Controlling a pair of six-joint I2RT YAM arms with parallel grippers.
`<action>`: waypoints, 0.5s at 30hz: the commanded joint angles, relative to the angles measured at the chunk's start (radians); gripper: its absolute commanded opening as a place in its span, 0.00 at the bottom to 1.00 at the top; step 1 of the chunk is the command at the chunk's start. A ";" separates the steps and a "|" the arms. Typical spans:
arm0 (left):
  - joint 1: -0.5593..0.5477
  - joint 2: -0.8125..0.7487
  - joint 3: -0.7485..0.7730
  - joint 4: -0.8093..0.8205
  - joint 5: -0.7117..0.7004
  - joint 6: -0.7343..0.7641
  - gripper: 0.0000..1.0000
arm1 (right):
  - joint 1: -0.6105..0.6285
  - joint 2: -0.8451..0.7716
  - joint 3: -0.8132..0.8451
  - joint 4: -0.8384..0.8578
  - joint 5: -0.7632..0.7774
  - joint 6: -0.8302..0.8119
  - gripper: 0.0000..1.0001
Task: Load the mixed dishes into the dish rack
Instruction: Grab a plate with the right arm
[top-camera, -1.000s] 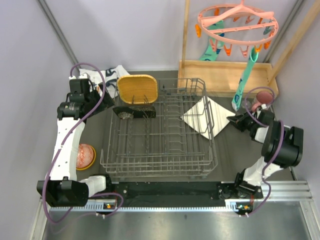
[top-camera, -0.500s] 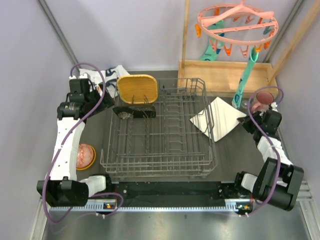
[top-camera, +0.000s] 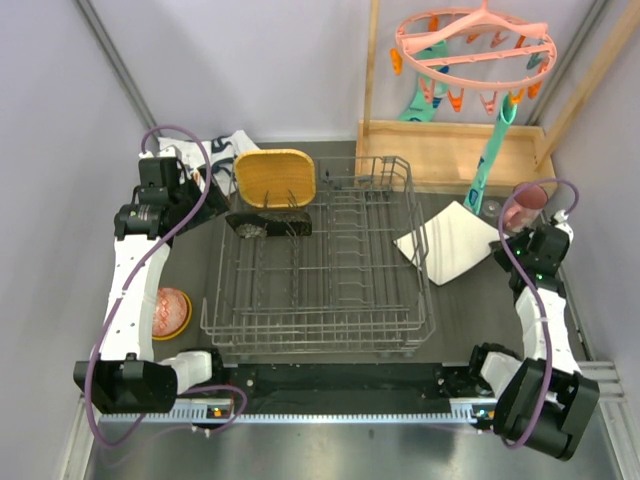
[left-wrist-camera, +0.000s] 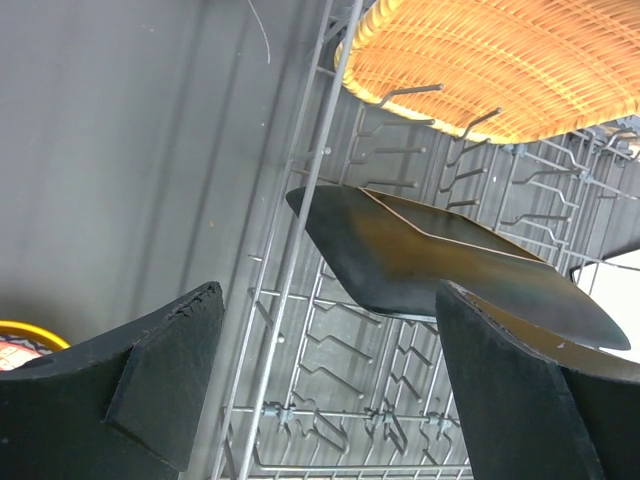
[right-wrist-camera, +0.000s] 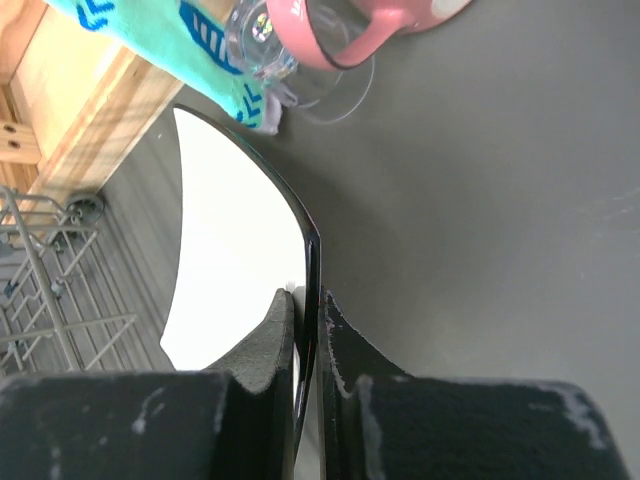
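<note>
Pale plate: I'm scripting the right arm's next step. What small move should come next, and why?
Probably swing the pale plate left until it is over the dish rack, above its free right-hand prongs. The right end effector is shut on the plate's edge, and the plate is outside the rack, beside its right side, not in any slot.

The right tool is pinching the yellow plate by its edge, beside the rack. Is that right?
Not quite. The right tool is pinching the white plate by its edge, beside the rack; the right wrist view shows it.
</note>
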 joint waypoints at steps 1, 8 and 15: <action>0.004 -0.022 -0.001 0.047 0.020 -0.004 0.91 | 0.002 -0.053 0.056 -0.029 0.138 -0.094 0.00; 0.004 -0.021 0.018 0.044 0.015 0.002 0.91 | 0.001 -0.069 0.120 -0.045 0.092 -0.063 0.00; 0.004 -0.019 0.007 0.077 0.092 0.004 0.91 | -0.001 -0.077 0.203 -0.070 0.038 -0.039 0.00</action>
